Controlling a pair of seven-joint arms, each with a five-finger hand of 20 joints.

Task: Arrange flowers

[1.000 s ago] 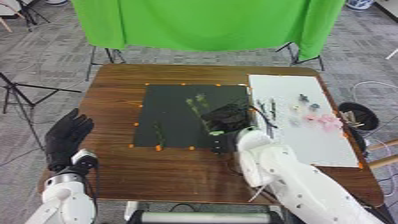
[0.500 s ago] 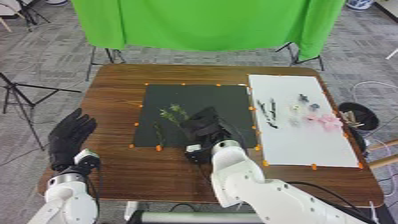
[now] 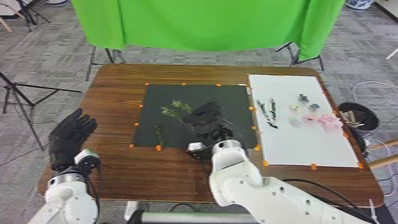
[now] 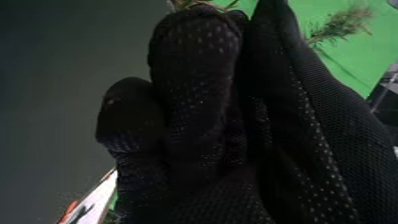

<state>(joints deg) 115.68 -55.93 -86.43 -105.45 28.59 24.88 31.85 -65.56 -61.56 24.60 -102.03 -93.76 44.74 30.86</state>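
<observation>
The right hand had its fingers curled round the feathery green sprig over the dark mat; as far as the glove let one see, they pinched its stem. The left hand lay open over the desk. The sprig would likely handle as something light, springy and easily twisted, its tufts fragile, best held low on the firmer stem without crushing it.

**Green sprig and pink flowers**

The fluffy sprig points far and left over the black mat. A skinny green stem lies near-left. Dark twigs lie on the white sheet, left of the pink flowers.
</observation>
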